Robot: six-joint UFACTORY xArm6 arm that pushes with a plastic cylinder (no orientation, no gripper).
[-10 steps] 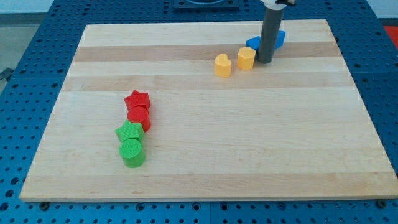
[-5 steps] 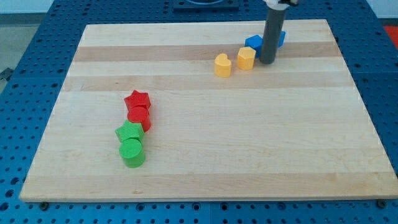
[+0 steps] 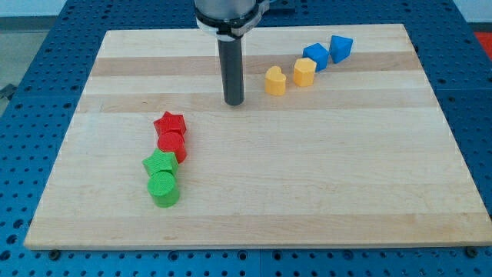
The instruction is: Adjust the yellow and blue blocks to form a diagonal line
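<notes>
Two yellow blocks and two blue blocks stand in a slanting row near the view's top right: a yellow heart-like block (image 3: 275, 80), a yellow hexagonal block (image 3: 304, 71), a blue block (image 3: 315, 55) and a blue triangular block (image 3: 341, 48). The row rises toward the view's right. My tip (image 3: 234, 101) rests on the board to the left of the yellow heart-like block, apart from it, with a clear gap between. It touches no block.
A red star (image 3: 170, 123), a red round block (image 3: 171, 144), a green star (image 3: 161, 164) and a green cylinder (image 3: 164, 188) form a line at the view's lower left. The wooden board (image 3: 307, 169) lies on a blue perforated table.
My tip has left the blue blocks and moved far to the view's left and slightly down. The blue triangular block, earlier partly hidden behind the rod, shows fully now.
</notes>
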